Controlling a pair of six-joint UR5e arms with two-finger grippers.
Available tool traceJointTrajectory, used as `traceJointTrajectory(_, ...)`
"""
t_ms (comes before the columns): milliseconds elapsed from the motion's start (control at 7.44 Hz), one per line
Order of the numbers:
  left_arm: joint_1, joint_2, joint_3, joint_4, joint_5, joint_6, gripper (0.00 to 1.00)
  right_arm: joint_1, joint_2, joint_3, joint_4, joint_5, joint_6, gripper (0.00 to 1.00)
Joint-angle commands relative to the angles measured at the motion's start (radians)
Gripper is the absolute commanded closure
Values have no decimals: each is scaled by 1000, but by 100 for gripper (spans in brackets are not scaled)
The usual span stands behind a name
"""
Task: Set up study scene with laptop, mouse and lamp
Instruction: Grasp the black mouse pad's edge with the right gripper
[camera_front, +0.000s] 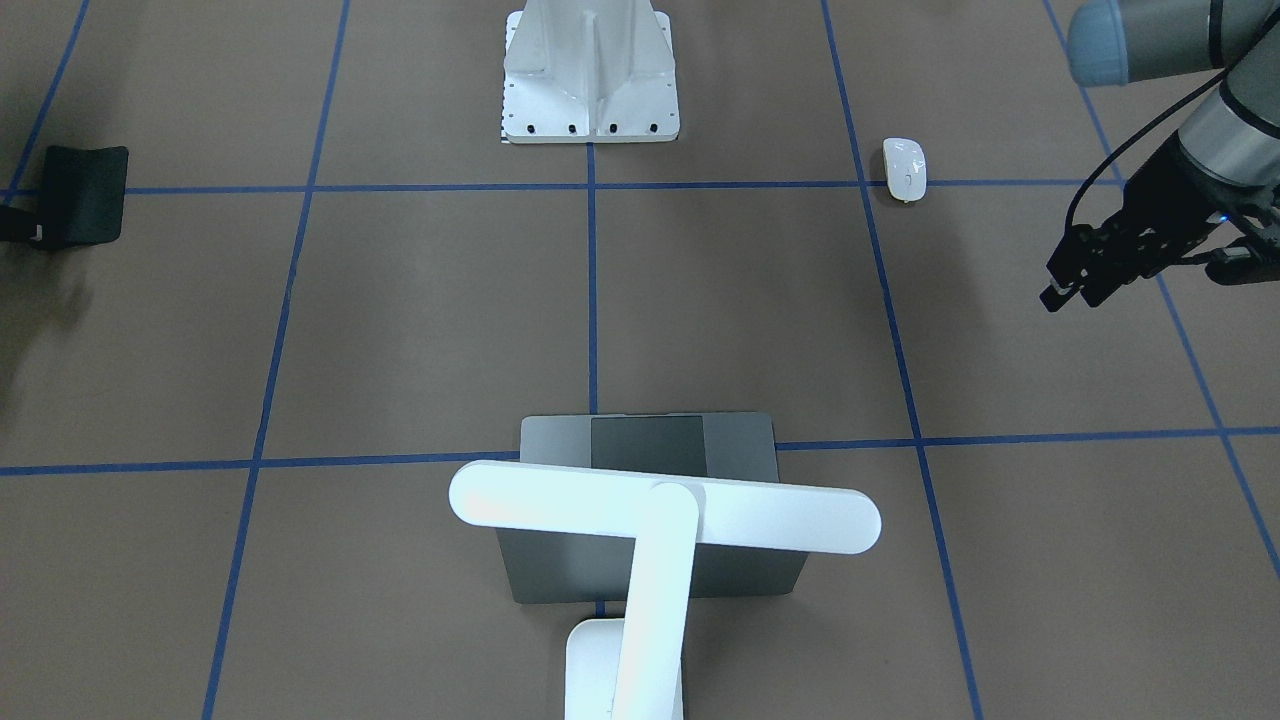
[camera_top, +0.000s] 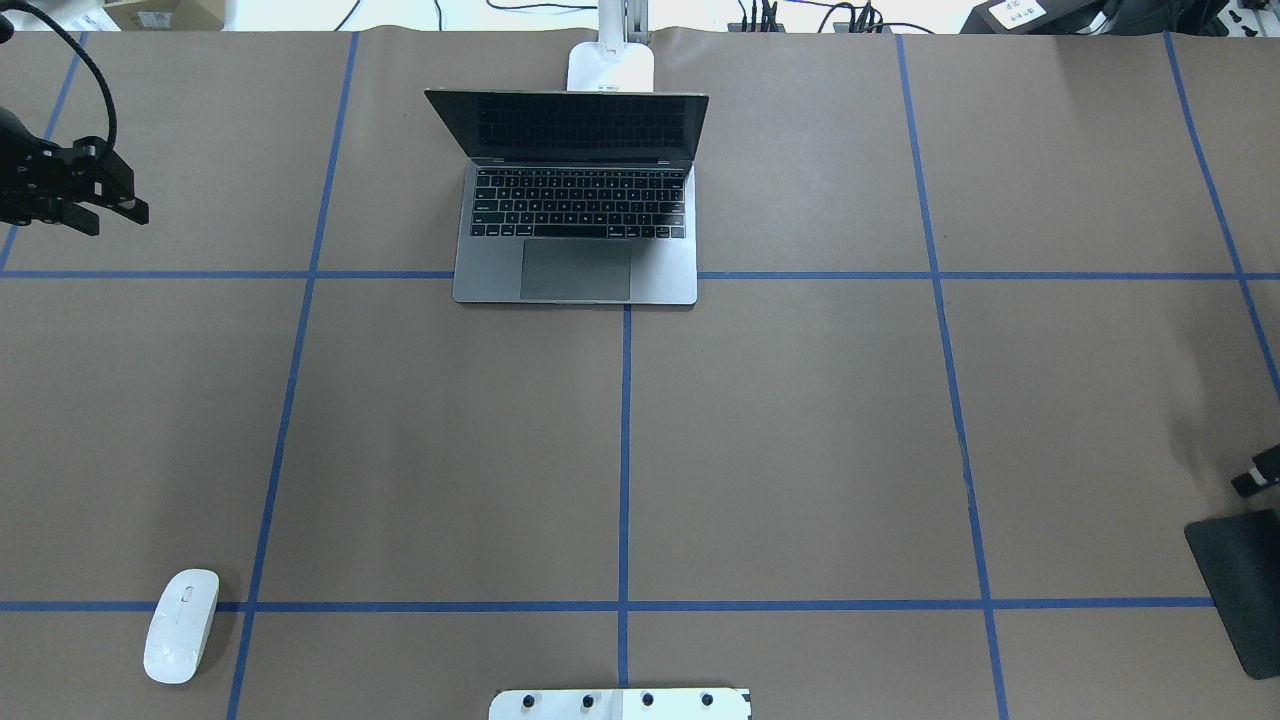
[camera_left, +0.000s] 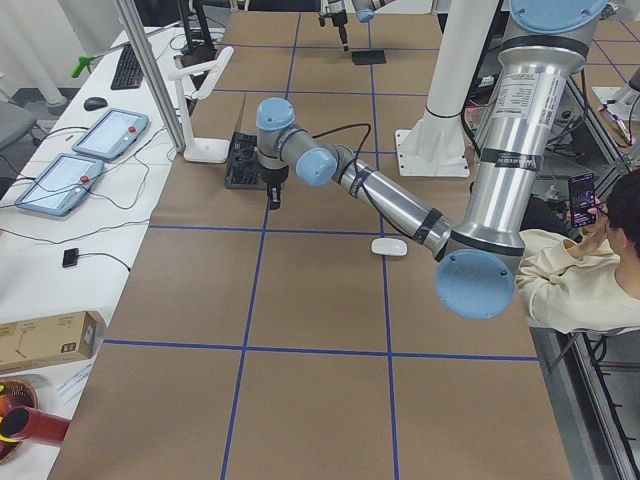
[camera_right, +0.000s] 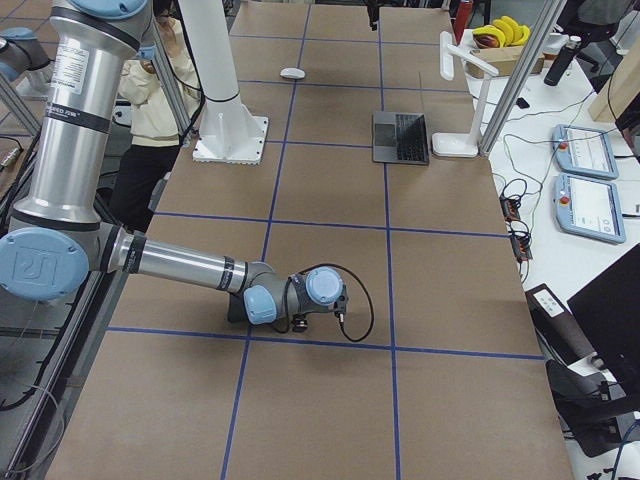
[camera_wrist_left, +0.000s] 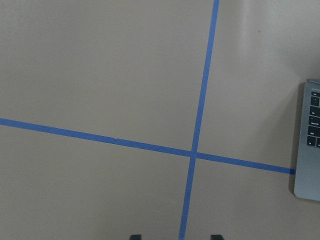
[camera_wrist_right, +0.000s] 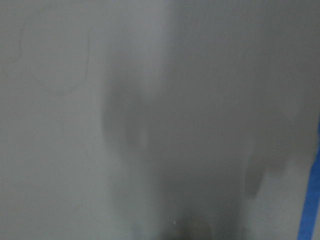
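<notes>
The laptop (camera_top: 575, 265) stands open at the far middle of the table, its lid toward the lamp (camera_front: 660, 510). The lamp's white bar head hangs over the laptop (camera_front: 745, 450), and its base (camera_top: 610, 66) is behind the screen. The white mouse (camera_top: 181, 625) lies near the front left, also seen in the front-facing view (camera_front: 904, 169). My left gripper (camera_top: 118, 205) hovers open and empty at the far left, well left of the laptop; its fingertips (camera_wrist_left: 135, 236) show apart. My right gripper (camera_top: 1254, 478) is low at the right edge beside a black mat (camera_top: 1240, 590); I cannot tell whether it is open or shut.
The white ribbed pedestal (camera_front: 590, 80) stands at the near middle edge by the robot. Blue tape lines grid the brown table. The right wrist view is a blurred grey surface. A person sits beside the table in the left view (camera_left: 585, 285).
</notes>
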Motion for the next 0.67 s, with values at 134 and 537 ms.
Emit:
traceJointTrajectory(134, 1, -4, 0, -1, 0, 0, 44, -43, -7, -71, 130, 50, 60, 0)
traceJointTrajectory(537, 1, -1, 2, -4, 0, 0, 43, -44, -8, -63, 131, 106, 63, 0)
